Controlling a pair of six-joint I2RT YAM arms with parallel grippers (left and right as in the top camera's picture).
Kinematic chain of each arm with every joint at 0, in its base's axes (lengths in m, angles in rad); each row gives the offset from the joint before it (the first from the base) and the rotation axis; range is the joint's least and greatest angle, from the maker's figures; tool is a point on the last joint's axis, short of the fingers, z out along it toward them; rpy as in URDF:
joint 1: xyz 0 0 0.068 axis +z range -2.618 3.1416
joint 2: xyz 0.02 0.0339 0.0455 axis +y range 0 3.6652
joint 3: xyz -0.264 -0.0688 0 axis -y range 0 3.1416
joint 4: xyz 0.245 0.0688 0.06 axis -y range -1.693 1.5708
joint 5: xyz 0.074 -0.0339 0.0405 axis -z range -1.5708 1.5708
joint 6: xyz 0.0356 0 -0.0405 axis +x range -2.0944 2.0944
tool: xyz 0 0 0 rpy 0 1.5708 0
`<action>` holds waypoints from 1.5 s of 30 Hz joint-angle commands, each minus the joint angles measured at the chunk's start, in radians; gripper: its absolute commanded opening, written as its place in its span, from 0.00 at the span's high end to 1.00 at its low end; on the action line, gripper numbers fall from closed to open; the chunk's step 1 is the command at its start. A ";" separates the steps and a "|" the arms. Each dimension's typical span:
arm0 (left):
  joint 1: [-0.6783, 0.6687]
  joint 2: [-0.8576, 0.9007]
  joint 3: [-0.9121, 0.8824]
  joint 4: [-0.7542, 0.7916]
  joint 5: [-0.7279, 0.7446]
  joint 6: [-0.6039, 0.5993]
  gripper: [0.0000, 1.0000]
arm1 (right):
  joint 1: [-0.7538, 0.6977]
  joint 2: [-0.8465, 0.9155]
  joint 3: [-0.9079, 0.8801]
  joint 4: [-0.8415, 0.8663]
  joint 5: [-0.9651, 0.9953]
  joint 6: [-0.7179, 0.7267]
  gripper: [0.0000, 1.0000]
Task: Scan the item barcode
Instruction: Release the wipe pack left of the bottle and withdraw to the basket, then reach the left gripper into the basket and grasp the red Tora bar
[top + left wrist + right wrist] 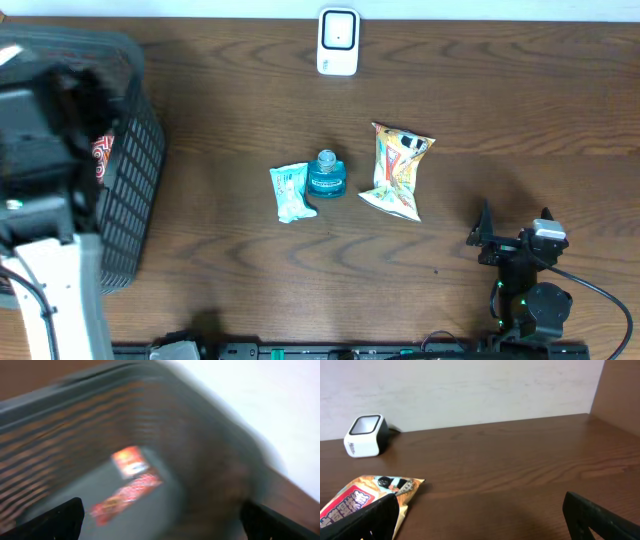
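Scanner (338, 42) 1; basket (137, 170) 1; bottle (326, 175) 1; teal packet (290, 192) 1; chip bag (397, 170) 1; red packets (131, 461) (125, 497) 2.

**Dark wood, grey basket, bright wrappers**

The worktop (500, 100) is dark brown with a wavy wood grain. At top centre, the scanner (338, 42) is white with a dark window. The basket (135, 190) on the left is dark grey with grid-patterned walls. Inside it, blurred, lie a red packet (127, 495) and a red-and-white packet (130, 461). Mid-frame sit a teal bottle (326, 175), a pale mint-and-white packet (290, 192) and a yellow-orange snack bag (400, 170) with a red label. At lower right, the right hand (513, 232) is black.
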 commanded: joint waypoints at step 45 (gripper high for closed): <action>0.293 0.877 -0.069 0.086 0.290 0.357 0.93 | -0.005 -0.005 -0.002 -0.003 -0.006 0.002 0.01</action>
